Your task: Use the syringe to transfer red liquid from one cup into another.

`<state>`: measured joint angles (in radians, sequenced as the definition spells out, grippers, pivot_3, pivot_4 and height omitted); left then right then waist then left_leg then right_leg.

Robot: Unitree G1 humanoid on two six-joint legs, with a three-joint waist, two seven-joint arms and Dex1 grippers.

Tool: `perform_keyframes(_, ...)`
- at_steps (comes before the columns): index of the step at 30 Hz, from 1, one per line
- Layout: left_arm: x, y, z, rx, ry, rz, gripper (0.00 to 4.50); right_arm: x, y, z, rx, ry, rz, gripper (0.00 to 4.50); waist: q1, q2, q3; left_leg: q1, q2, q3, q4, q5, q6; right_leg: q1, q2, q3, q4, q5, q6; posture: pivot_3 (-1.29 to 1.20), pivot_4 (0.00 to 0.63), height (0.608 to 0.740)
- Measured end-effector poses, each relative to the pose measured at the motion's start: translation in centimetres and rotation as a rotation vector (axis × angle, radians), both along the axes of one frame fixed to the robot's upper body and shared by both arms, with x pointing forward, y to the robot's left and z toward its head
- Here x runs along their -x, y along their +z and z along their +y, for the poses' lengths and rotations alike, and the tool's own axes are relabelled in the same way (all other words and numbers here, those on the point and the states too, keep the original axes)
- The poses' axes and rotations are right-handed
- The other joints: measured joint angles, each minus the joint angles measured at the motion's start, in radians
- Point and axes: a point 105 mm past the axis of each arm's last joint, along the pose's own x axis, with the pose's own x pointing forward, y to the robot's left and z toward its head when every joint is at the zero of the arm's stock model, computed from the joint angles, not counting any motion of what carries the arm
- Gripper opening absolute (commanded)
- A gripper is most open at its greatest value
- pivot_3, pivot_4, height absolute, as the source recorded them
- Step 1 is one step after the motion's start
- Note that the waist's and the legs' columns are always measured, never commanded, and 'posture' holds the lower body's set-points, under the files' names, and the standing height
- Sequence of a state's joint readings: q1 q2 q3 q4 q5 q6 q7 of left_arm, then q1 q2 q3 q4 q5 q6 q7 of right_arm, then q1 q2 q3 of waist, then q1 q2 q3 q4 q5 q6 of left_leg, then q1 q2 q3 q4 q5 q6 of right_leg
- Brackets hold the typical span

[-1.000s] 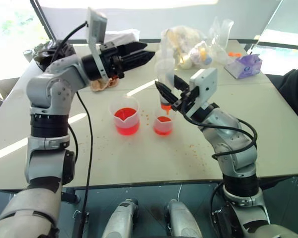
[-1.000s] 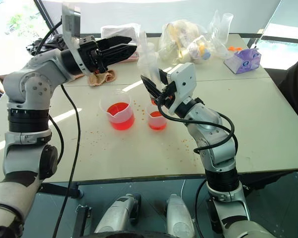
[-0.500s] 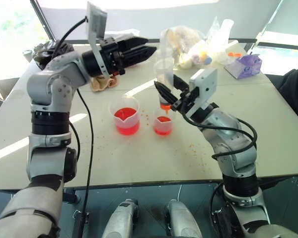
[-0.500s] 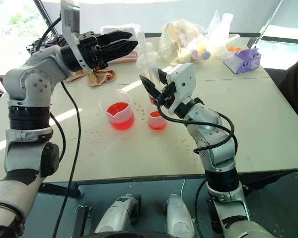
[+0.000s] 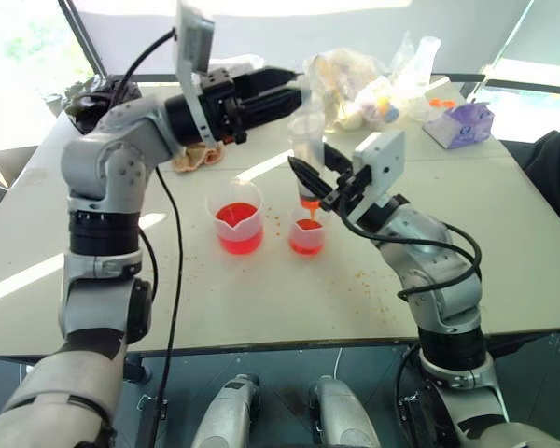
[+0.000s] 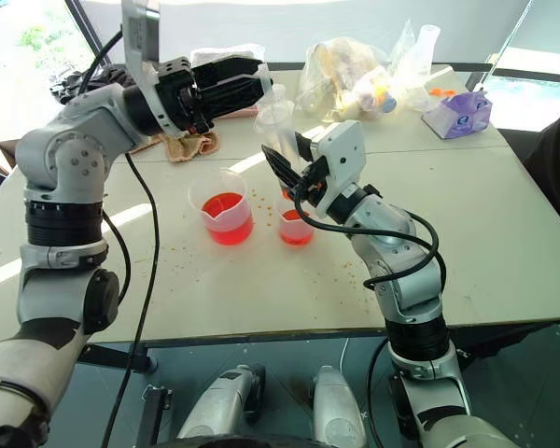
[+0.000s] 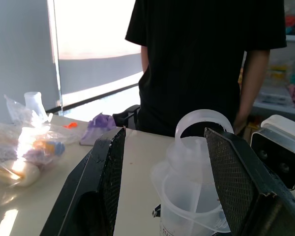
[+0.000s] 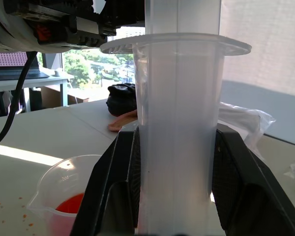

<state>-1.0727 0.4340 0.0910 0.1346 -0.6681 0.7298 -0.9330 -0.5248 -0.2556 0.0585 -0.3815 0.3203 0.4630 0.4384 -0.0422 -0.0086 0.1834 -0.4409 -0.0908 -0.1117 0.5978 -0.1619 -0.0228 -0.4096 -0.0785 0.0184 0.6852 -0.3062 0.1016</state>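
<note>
Two clear plastic vessels are standing side by side near the middle of your surface (image 5: 215, 299): the wider spouted clear beaker (image 5: 235, 218) and the narrower clear cup (image 5: 306, 232), both holding translucent red liquid (image 5: 236, 228). Your right fingers (image 5: 315, 171) are clamping the large clear plastic syringe (image 5: 308, 149) upright by its barrel, its short orange tip just above the narrower cup. Your left fingers (image 7: 225, 182) are standing wide on either side of the syringe's plunger top, and you cannot tell whether they are touching it.
</note>
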Motion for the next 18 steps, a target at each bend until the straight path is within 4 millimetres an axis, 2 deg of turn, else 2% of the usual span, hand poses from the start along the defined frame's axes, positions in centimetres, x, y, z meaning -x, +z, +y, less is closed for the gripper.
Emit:
perform_keyframes(9,0.0,-0.3,-0.1,-0.008,-0.008,0.009,2.70,0.0,-0.1,0.0,0.001,0.000,0.002,1.32,0.000,0.000,0.000,0.000,0.000,0.000,0.000,0.000,0.000,0.000,0.000,0.000,0.000,0.000,0.000,0.00,0.150,0.736)
perform_keyframes(14,0.1,-0.8,-0.5,-0.026,-0.020,0.010,1.45,-0.3,-0.4,-0.1,0.003,-0.005,0.016,1.32,0.000,0.000,0.000,0.000,0.000,0.000,0.000,0.000,0.000,0.000,0.000,0.000,0.000,0.000,0.000,0.00,0.150,0.736)
perform_keyframes(18,0.3,-1.3,-0.8,-0.041,-0.026,0.006,0.72,-0.4,-0.5,-0.2,0.005,-0.008,0.023,1.32,0.000,0.000,0.000,0.000,0.000,0.000,0.000,0.000,0.000,0.000,0.000,0.000,0.000,0.000,0.000,0.00,0.150,0.736)
